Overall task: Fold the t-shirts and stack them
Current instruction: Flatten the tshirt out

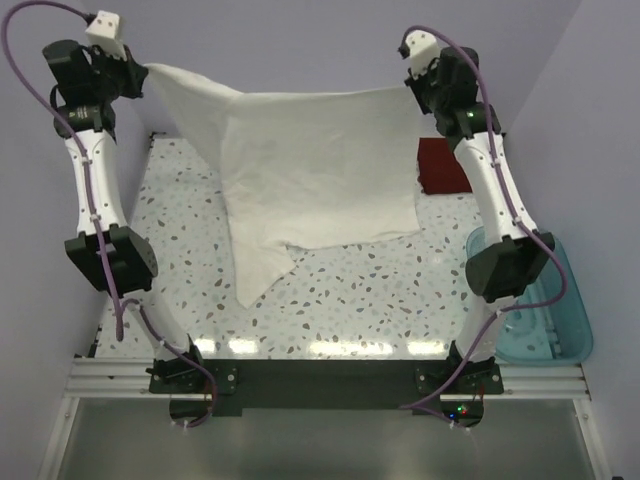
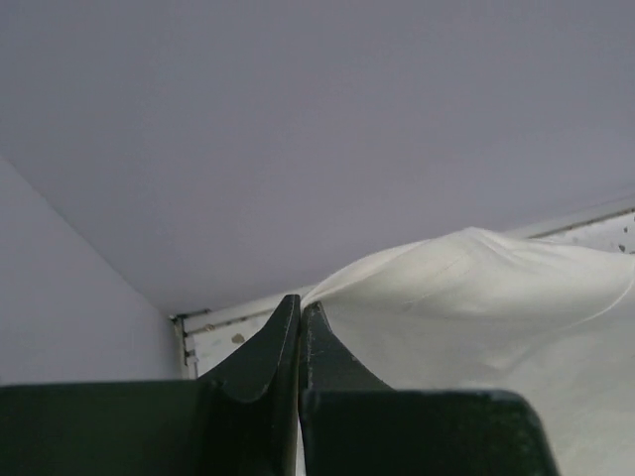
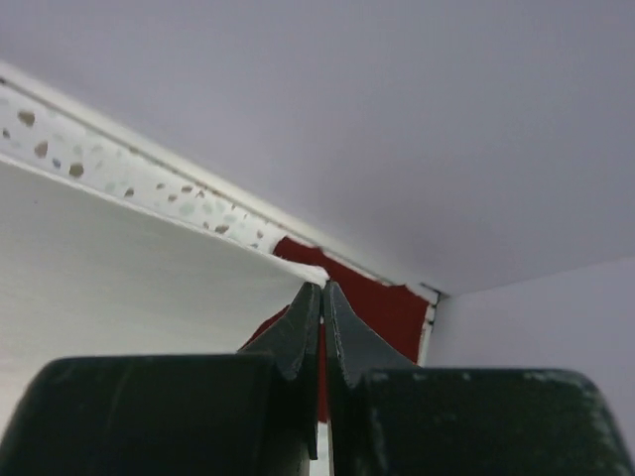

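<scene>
Table (image 1: pixel 380 290): speckled white top lying below both claws; the low end of the white shirt rests on it.
White shirt (image 1: pixel 320 170): spread like a sheet between the two claws, its top edge drawn fairly taut from one to the other. The rest hangs down from them, and a loose point trails onto the table, nearer the left claw's side.
Bin (image 1: pixel 560 320): see-through teal, on the table at its right edge, well apart from the right claw and back toward that arm's base.
Dark red shirt (image 1: pixel 440 165): a folded rectangle lying flat on the table, just under and beyond the right claw, beside the white shirt's right edge. I cannot tell whether the two cloths touch.
Left claw (image 2: pixel 301 309): held high above the far left of the table, fingers pressed tight together, pinching the white shirt's top left corner.
Right claw (image 3: pixel 321 290): held high on the far right, fingers closed to a thin slit, nipping the white shirt's top right corner.
</scene>
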